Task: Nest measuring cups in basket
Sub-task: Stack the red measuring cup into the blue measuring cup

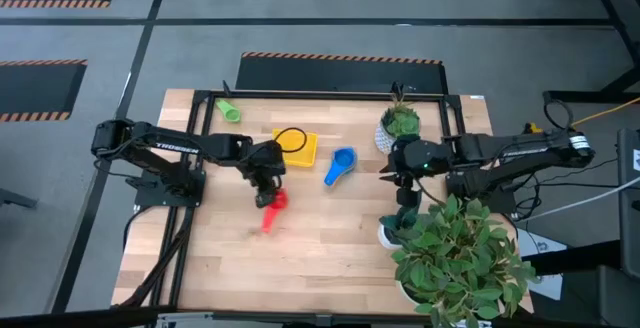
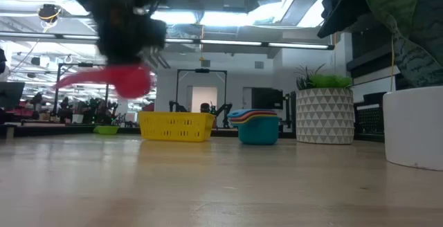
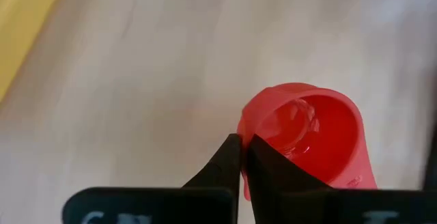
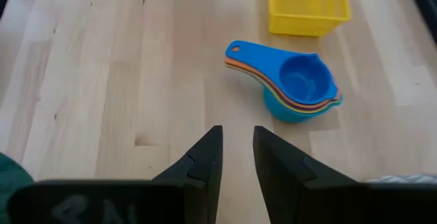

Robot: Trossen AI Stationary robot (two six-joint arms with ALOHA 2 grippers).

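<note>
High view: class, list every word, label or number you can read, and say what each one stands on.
White lettering on the left arm: too small to read for certain.
White lettering on the right arm: too small to read.
Red measuring cup, basket, blue stack of cups: no readable text.

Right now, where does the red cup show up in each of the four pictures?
High view: red cup left of centre, in the left claw.
Low view: upper left, lifted off the table.
Left wrist view: lower right, pinched at its rim.
Right wrist view: not in it.
Shared landmark: the yellow basket, just beyond the cup.
</note>
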